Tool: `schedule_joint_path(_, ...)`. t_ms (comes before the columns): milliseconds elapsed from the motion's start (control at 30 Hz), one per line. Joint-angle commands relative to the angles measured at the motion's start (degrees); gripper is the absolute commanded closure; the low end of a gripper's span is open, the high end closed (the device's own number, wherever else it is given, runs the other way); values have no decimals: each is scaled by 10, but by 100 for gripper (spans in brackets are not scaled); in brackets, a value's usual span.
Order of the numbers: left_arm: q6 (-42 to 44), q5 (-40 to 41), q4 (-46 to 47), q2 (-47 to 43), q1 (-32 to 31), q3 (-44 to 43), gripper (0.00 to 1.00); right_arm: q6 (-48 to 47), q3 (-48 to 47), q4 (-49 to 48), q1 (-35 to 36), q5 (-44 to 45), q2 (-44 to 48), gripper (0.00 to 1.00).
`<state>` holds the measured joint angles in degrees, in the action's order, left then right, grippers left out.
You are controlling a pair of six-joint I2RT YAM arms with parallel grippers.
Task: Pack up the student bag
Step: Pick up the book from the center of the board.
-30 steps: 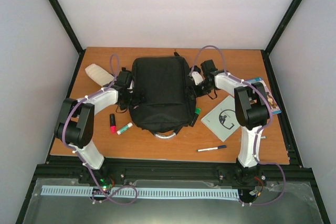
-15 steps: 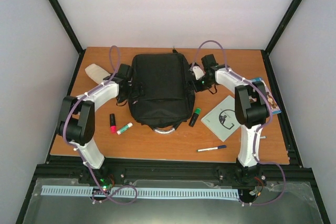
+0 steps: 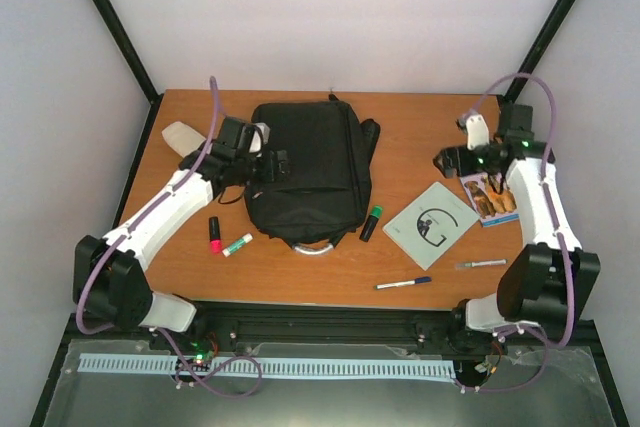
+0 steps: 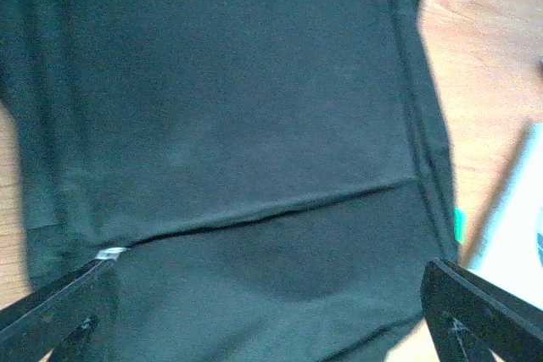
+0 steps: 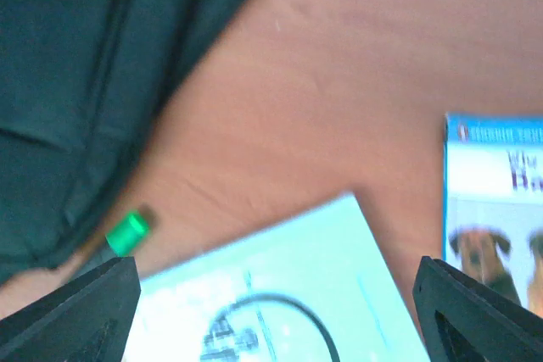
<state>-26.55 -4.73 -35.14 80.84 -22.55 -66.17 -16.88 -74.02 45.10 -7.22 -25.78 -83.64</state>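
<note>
The left fingers [image 4: 51,320] stand wide apart and grip nothing. They are poised over the front panel of the student bag [image 4: 237,125], close to the seam of its front pocket. The right fingers [image 5: 76,315] are spread wide too, holding nothing, above a white booklet [image 5: 280,303]. A green highlighter [image 5: 127,233] lies just beside the bag's edge, and a dog book [image 5: 501,201] lies off to the side.

The bag lies flat at the middle of the bench [image 3: 420,137], its silvery handle [image 3: 315,247] toward the arms. On its left are a cream pouch [image 3: 187,139], a pink highlighter [image 3: 214,235] and a white green-capped stick [image 3: 238,244]. Nearer the front edge lie a blue pen [image 3: 403,283] and a second pen [image 3: 482,264].
</note>
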Motion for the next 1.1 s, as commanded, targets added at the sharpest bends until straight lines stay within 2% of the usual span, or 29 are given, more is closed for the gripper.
schedule_joint_path(0,36,-102,24,-1,-42,-17,0,-102,66,98,-65,1,41,10)
schedule_joint_path(100,54,-193,56,10,-90,-26,0,-150,100,130,-105,3,65,11)
schedule_joint_path(300,83,-152,-30,111,-181,-136,0,-211,156,140,-159,26,104,10)
schedule_joint_path(400,66,-132,46,112,-197,-111,0,-221,169,145,-170,29,108,10)
schedule_joint_path(500,50,-173,157,112,-201,-78,0,-233,181,154,-172,31,112,10)
schedule_joint_path(567,46,-171,186,125,-214,-85,0,-239,190,153,-173,38,116,10)
schedule_joint_path(633,30,-122,161,153,-228,-125,0,-242,200,151,-173,47,123,10)
schedule_joint_path(700,19,-58,90,202,-245,-194,0,-246,209,152,-173,52,130,10)
schedule_joint_path(767,48,-24,-26,279,-256,-311,0,-250,216,153,-173,55,131,10)
schedule_joint_path(833,75,-10,-62,337,-264,-384,0,-254,222,152,-173,61,129,11)
schedule_joint_path(900,56,6,23,340,-265,-357,0,-261,224,155,-173,65,120,15)
schedule_joint_path(967,29,-21,114,333,-265,-322,0,-270,224,165,-173,67,111,18)
schedule_joint_path(1000,15,-33,128,342,-265,-325,0,-275,225,169,-173,67,107,19)
schedule_joint_path(1067,-1,-64,100,385,-265,-373,0,-283,233,169,-173,74,104,23)
